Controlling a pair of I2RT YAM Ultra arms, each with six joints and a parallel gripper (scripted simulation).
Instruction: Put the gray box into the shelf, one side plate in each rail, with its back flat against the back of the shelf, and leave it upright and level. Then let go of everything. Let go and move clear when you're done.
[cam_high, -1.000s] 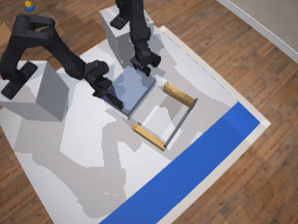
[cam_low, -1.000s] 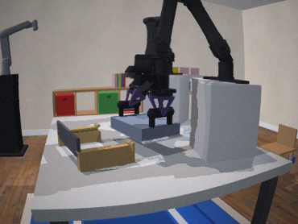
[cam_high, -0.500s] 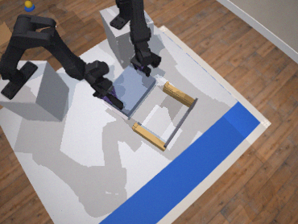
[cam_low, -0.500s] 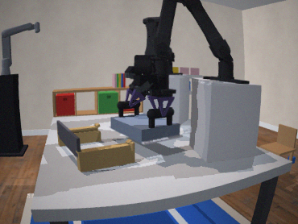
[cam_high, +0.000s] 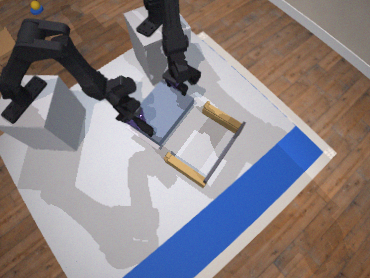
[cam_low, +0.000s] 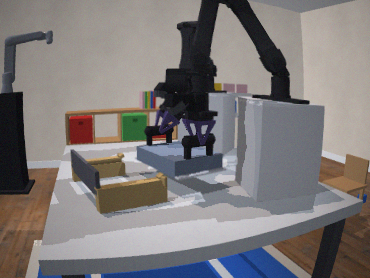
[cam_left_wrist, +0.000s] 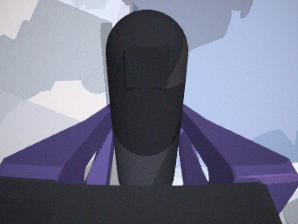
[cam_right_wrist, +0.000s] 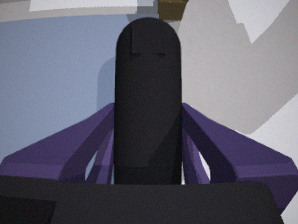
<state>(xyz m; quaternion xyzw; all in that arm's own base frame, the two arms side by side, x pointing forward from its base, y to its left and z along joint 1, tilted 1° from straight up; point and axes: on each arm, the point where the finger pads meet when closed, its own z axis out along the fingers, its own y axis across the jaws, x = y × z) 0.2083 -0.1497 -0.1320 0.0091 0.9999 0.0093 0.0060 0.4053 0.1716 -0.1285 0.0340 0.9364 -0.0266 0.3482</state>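
Gray box (cam_high: 167, 112) (cam_low: 172, 161) (cam_left_wrist: 250, 75) (cam_right_wrist: 55, 65), raised before the shelf (cam_high: 187, 170) (cam_low: 132, 195) (cam_right_wrist: 171, 9) with left gripper (cam_high: 178, 87) (cam_low: 199, 146) (cam_left_wrist: 146, 113) and right gripper (cam_high: 143, 123) (cam_low: 159, 135) (cam_right_wrist: 148, 112) both clamped on it, calls for matched, level travel, each side plate aligned with its rail before insertion.

White table (cam_high: 100, 172) (cam_low: 165, 227) (cam_left_wrist: 55, 95) (cam_right_wrist: 275, 125): shelf (cam_high: 186, 170) (cam_low: 132, 195) (cam_right_wrist: 171, 9) standing on it (2 tan rails (cam_high: 222, 118) (cam_low: 155, 191), dark back (cam_high: 225, 153) (cam_low: 84, 169)), plus 2 gray blocks (cam_high: 66, 120) (cam_low: 287, 150).
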